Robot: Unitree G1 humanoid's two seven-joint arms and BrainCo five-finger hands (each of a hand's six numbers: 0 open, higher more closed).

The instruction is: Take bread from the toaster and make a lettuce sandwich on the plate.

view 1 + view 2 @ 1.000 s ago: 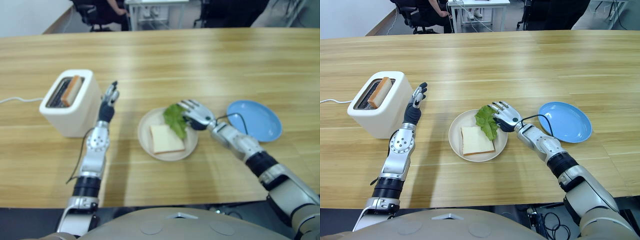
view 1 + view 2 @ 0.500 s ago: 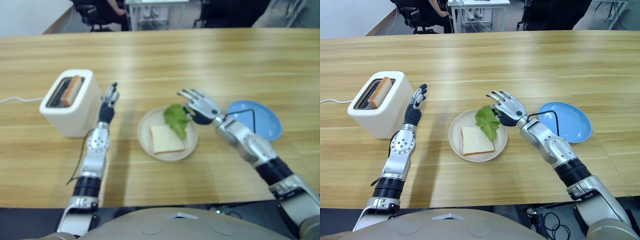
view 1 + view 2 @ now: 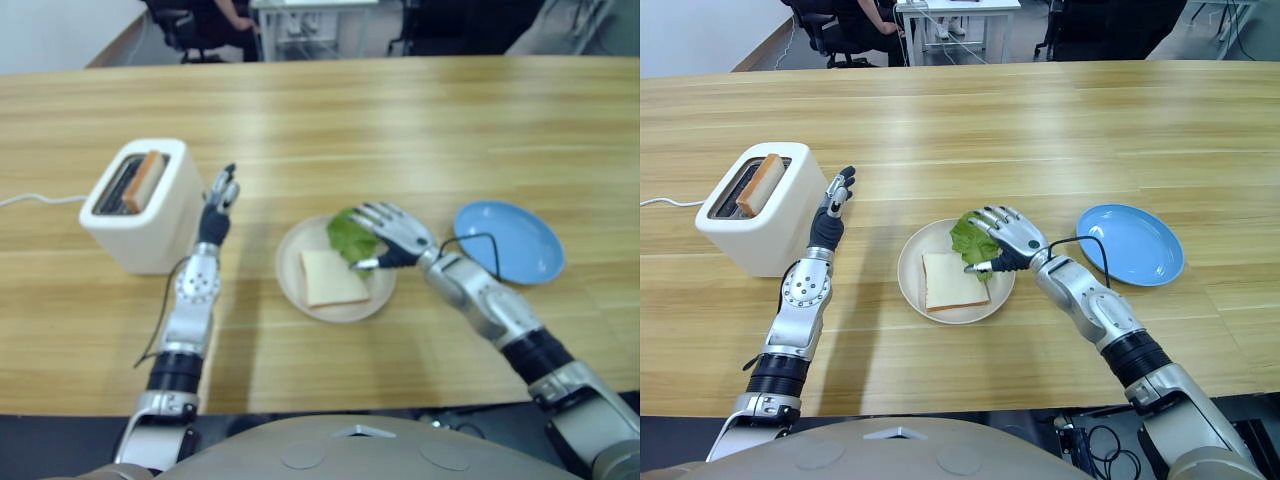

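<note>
**Desk:** Where's the lettuce rel. to the R hand?

**Op:** I've got the lettuce on the far-right part of the cream plate. Its near edge overlaps the far-right corner of the bread slice, which lies flat on that plate. My right hand hovers palm-down over the leaf's right side. The arm comes in from near right.

**Desk:** Gripping it or just resting?

**Op:** Neither. The hand covers that bit of the leaf, but its fingers are open and don't hold it.

**Desk:** And the L hand?

**Op:** I see my left hand just right of the toaster, approx. level with its top. Its fingers are straight and point to the far side, w/ nothing in them. Whether it touches the toaster wall I can't say.

**Desk:** Toaster?

**Op:** It's on the left of the table, and its cord runs off the left edge. A 2nd slice stands in the slot w/ its top poking out.

**Desk:** Anything else nearby?

**Op:** A blue plate sits right of the cream one, apart from it and just right of my right wrist.
</note>
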